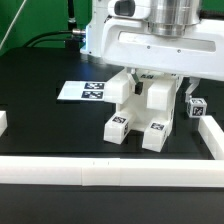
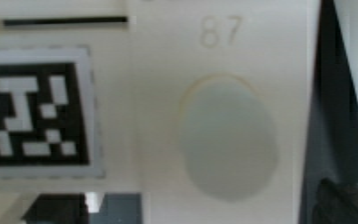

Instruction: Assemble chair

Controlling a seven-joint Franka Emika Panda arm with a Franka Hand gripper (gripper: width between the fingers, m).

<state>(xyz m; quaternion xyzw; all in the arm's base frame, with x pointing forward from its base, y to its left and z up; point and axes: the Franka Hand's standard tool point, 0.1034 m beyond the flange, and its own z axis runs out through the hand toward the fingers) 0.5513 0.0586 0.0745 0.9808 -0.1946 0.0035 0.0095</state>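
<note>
- Front border rail [image 1: 100, 172] lies nearest the viewer, along the table [image 1: 40, 125] edge in front of the chair [image 1: 140, 108].
- Chair: partly joined chunky white pieces standing mid-table. Two tagged ends face the front rail.
- Gripper [image 1: 150, 70] hangs directly above the chair, close over the top of the pieces. The fingers are not clearly visible, but the jaws are spread.
- Wrist view: filled by a white chair face carrying a black-and-white tag [image 2: 34, 112], with an oval recess [image 2: 226, 135] beside it and "87" embossed above.
- Small tagged white block [image 1: 196, 108] stands near the chair on the exterior view's right, not touching it.
- Marker board [image 1: 84, 90] lies flat behind the chair, toward the exterior view's left.
</note>
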